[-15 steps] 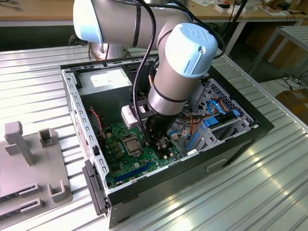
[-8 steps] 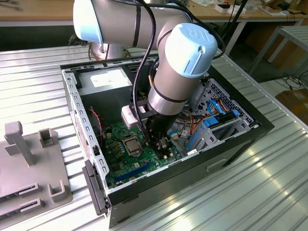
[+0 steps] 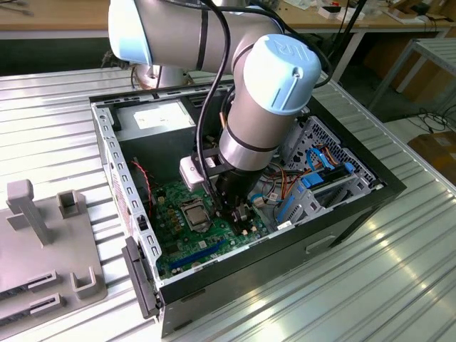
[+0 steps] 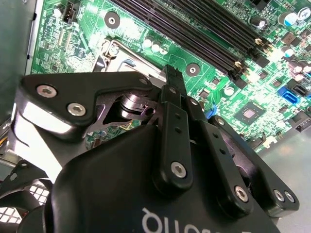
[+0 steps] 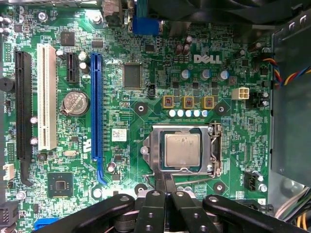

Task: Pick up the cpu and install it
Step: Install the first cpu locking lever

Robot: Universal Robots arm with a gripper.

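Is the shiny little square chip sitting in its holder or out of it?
In. In the first wrist view the cpu lies flat inside the socket, framed by its metal frame, with the tool just beside the socket's edge.

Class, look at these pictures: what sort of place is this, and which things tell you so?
Probably a robotics lab or test workshop: an open computer case sits on a ribbed metal table, with workbenches behind it.

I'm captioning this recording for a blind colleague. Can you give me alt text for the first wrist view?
A top-down look at a green circuit board shows the cpu, a pale metal square, lying in its metal-framed socket. The robot's black hand sits at the socket's edge, fingers close together. Long slots, one blue and one white, run alongside a round battery.
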